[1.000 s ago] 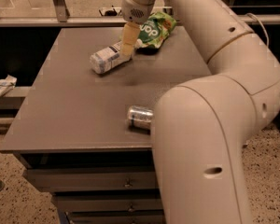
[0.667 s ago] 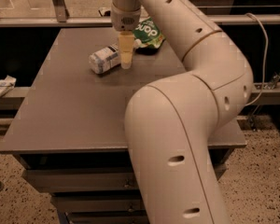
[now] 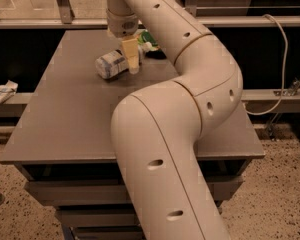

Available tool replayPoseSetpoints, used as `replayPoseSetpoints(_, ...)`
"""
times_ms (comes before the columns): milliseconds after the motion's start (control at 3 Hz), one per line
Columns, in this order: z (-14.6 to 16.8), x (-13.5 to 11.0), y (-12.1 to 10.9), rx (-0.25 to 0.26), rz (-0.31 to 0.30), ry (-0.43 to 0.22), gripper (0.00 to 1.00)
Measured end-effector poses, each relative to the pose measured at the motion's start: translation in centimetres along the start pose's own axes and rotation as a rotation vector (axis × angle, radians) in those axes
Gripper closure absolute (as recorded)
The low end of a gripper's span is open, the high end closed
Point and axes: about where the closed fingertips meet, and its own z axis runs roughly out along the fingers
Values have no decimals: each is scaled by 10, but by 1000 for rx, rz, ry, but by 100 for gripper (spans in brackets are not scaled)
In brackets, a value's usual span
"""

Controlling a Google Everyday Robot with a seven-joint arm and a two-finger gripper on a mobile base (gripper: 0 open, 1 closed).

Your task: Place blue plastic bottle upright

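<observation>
The blue plastic bottle (image 3: 110, 65) lies on its side at the back of the grey table (image 3: 60, 119), its white-and-blue label facing me. My gripper (image 3: 131, 59) hangs straight down from the wrist at the bottle's right end, touching or just beside it. That end of the bottle is hidden behind the gripper. The silver-blue can is hidden behind my arm.
A green snack pouch (image 3: 148, 38) lies just behind and right of the gripper. My arm (image 3: 160, 134) covers the table's middle and front right. A crumpled white item (image 3: 1, 93) lies on a ledge to the left. A cable (image 3: 283, 54) hangs at the right.
The arm has swung left and closer to the camera, and now hides the can. The gripper has come down to the bottle's right end. The bottle still lies on its side.
</observation>
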Motion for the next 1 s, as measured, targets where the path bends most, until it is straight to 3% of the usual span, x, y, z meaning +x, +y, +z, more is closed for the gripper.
replayPoseSetpoints(333, 4, 1, -5, 0, -51, 4, 26)
replayPoseSetpoints(1000, 4, 6, -3, -1, -71, -28, 72)
